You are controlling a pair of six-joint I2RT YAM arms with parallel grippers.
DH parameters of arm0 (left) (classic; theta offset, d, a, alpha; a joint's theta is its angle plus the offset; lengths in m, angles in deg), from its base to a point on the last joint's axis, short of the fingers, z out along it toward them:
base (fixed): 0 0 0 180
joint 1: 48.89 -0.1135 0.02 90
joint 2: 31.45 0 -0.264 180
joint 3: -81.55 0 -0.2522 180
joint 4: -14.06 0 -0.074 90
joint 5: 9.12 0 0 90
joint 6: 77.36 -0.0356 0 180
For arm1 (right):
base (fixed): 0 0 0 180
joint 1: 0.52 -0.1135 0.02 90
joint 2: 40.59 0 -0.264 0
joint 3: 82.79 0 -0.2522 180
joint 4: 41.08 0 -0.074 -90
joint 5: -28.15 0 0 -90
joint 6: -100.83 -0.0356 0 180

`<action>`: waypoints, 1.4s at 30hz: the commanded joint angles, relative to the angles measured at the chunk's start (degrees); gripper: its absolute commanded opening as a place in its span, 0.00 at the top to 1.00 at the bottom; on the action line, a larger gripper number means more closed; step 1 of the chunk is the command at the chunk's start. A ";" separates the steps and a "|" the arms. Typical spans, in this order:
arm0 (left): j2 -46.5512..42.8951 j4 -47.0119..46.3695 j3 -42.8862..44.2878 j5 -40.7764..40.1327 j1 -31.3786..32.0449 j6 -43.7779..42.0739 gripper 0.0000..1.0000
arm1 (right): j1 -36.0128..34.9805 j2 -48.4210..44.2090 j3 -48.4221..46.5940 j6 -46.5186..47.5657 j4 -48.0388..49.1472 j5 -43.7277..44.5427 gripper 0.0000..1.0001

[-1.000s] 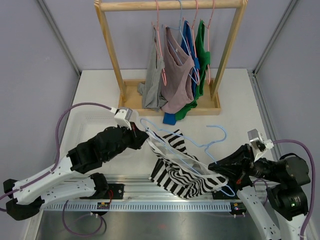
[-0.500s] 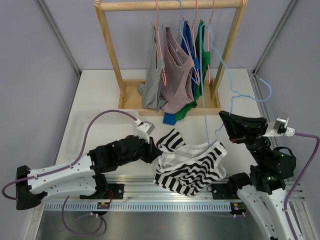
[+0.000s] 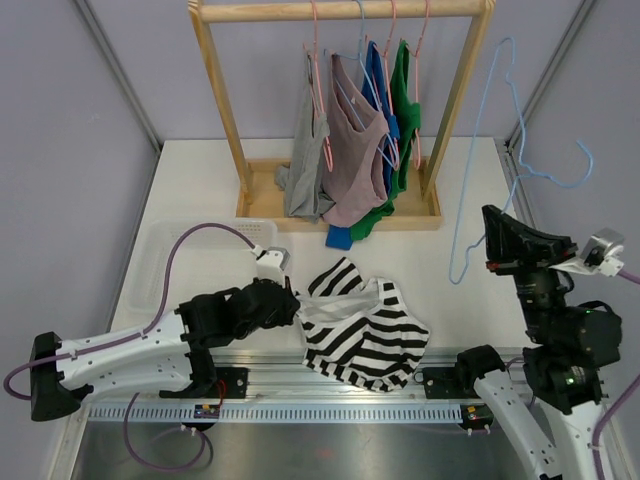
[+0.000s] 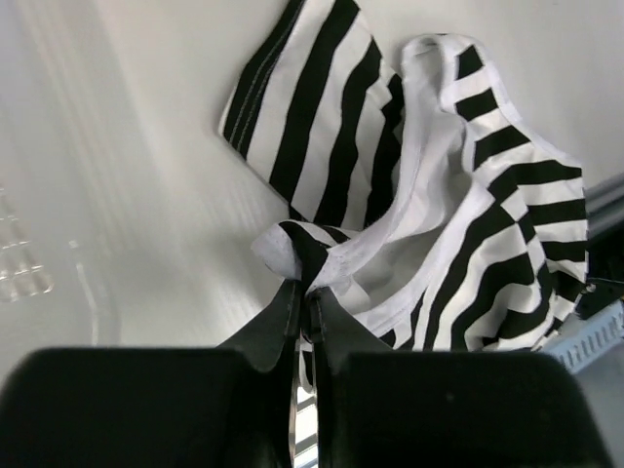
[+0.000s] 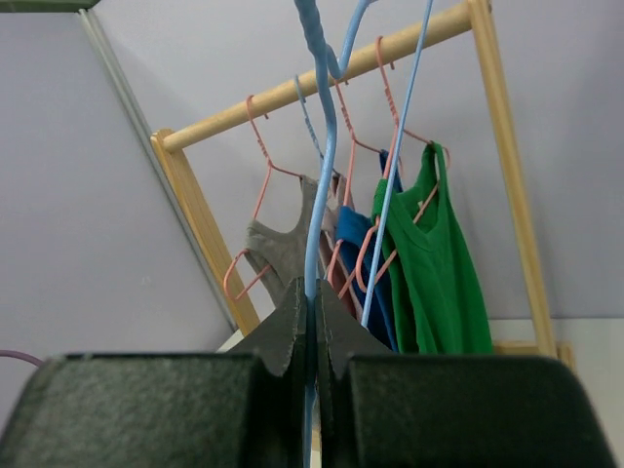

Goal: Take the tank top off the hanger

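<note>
The black-and-white striped tank top [image 3: 365, 330] lies crumpled on the table near the front rail, free of the hanger; it also shows in the left wrist view [image 4: 458, 224]. My left gripper [image 3: 290, 300] is shut on a fold of its edge [image 4: 302, 253]. My right gripper [image 3: 492, 245] is shut on the light blue wire hanger [image 3: 500, 150] and holds it bare, high above the table's right side. In the right wrist view the hanger [image 5: 322, 175] runs up between the fingers [image 5: 292, 327].
A wooden clothes rack [image 3: 340, 12] at the back holds grey, mauve, blue and green tops [image 3: 350, 150] on pink and light blue hangers. A clear plastic bin [image 3: 170, 250] sits at the left. The metal rail [image 3: 330, 395] runs along the near edge.
The right gripper has swung the blue hanger up and to the right, away from the tank top. The striped top has dropped onto the table, and the left gripper has moved a little down with it.
</note>
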 commanded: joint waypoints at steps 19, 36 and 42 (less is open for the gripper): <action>-12.41 23.77 20.59 -1.40 0.10 -8.86 0.01 | -0.14 48.73 -59.77 11.26 -52.63 3.24 1.00; -23.48 26.16 17.09 -0.97 0.19 -11.33 0.01 | 3.89 87.94 -105.23 15.48 -60.46 2.01 1.00; -23.58 25.81 16.91 -1.05 0.19 -11.24 0.01 | 5.04 88.04 -100.67 15.22 -58.44 -0.44 1.00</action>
